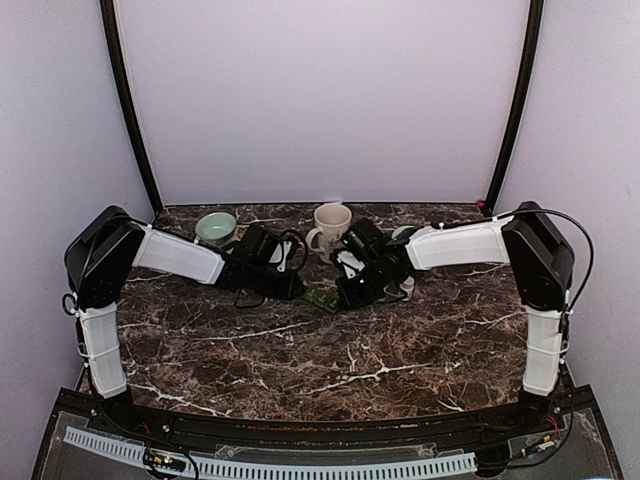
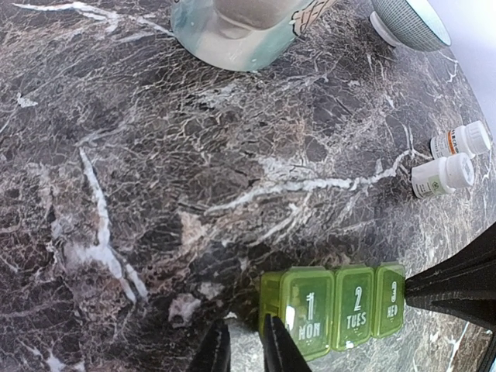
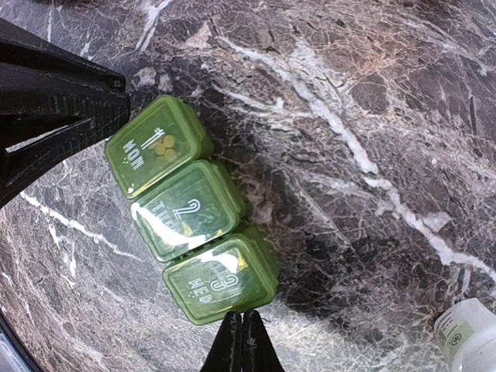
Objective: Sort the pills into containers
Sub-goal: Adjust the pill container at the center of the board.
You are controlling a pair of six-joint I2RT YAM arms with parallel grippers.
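Note:
A green three-box pill organizer (image 3: 190, 213) marked MON, TUES and WED lies on the marble table (image 1: 330, 350) with all its lids down. Yellow pills (image 3: 163, 145) show through the MON lid. My left gripper (image 2: 244, 329) stands at the MON end, its jaws a narrow gap apart with only table between them. Its right finger (image 2: 277, 349) rests against the box's end wall. At the WED end, my right gripper (image 3: 240, 319) is shut and empty, its tips touching the edge of the WED lid. In the top view both grippers flank the organizer (image 1: 322, 299).
Two white-capped pill bottles (image 2: 461, 141) (image 2: 443, 175) stand on the table right of the organizer. A mug (image 1: 330, 228) and a pale green bowl (image 1: 215, 227) stand at the back. The booth's back wall is close behind them.

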